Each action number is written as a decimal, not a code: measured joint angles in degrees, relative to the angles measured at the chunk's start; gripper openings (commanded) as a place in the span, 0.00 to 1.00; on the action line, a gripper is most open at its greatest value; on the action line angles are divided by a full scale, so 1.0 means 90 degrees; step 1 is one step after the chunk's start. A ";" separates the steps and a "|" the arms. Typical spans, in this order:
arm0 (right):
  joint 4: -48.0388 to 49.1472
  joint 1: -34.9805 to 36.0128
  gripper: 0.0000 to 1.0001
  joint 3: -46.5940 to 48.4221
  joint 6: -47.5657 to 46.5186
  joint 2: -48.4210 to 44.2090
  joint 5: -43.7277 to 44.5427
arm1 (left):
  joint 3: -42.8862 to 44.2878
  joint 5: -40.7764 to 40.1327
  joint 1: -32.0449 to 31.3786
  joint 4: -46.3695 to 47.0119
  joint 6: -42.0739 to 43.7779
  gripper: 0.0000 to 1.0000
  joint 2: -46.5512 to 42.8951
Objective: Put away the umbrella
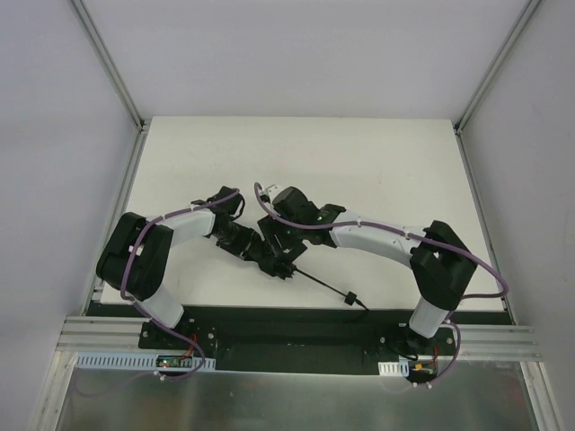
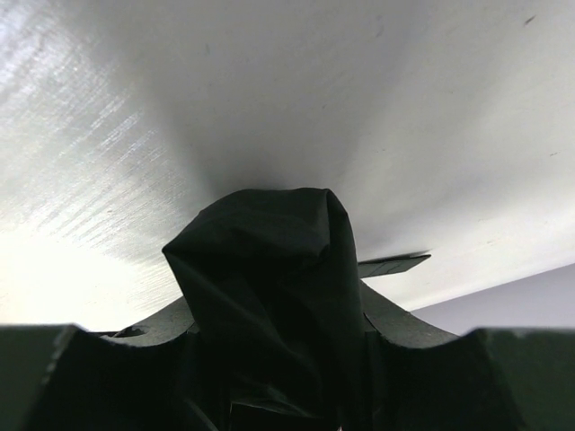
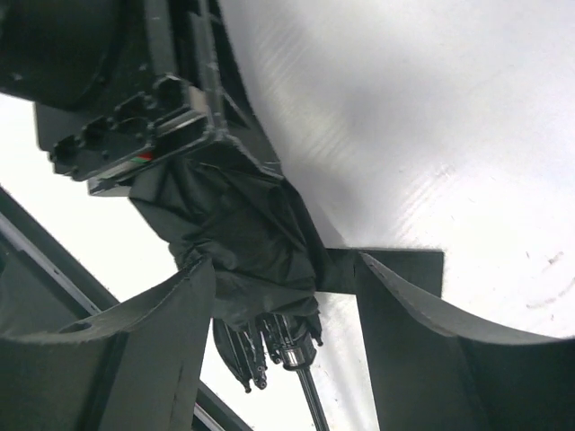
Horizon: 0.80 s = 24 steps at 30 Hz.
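The umbrella (image 1: 272,263) lies on the white table between the two arms. Its black canopy is bunched, and its thin shaft (image 1: 319,281) runs toward the near right to the small knob handle (image 1: 352,298). My left gripper (image 1: 244,244) is shut on the canopy's far end; black fabric (image 2: 260,278) fills the gap between its jaws (image 2: 269,314). My right gripper (image 1: 277,244) is open and straddles the canopy (image 3: 243,242) near the rib tips (image 3: 260,359). Its left finger (image 3: 153,332) touches the fabric and its right finger (image 3: 413,332) stands apart from it.
The white table (image 1: 377,171) has grey walls on the sides and back. A black base strip (image 1: 287,323) with the arm mounts runs along the near edge, just beyond the handle. The left gripper's body (image 3: 135,135) sits close above the canopy in the right wrist view.
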 measured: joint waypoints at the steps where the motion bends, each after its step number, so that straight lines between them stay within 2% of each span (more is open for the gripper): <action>1: -0.0051 -0.0007 0.64 0.0000 0.0051 -0.0017 0.0097 | 0.0010 0.0000 0.0000 -0.0012 0.0007 0.00 0.0000; 6: -0.0250 -0.0204 0.65 -0.0153 0.0418 -0.0342 0.0170 | 0.0063 -0.0007 0.0002 -0.0070 0.0027 0.00 -0.0024; 16: -0.0221 -0.0398 0.68 -0.0673 0.1280 -0.0770 -0.0510 | 0.0058 -0.0102 0.0104 -0.0022 0.0036 0.00 -0.0214; 24: -0.0243 -0.0556 0.68 -0.0680 0.1372 -0.1061 -0.0622 | -0.0073 -0.0097 0.0393 0.0537 -0.0131 0.00 -0.1025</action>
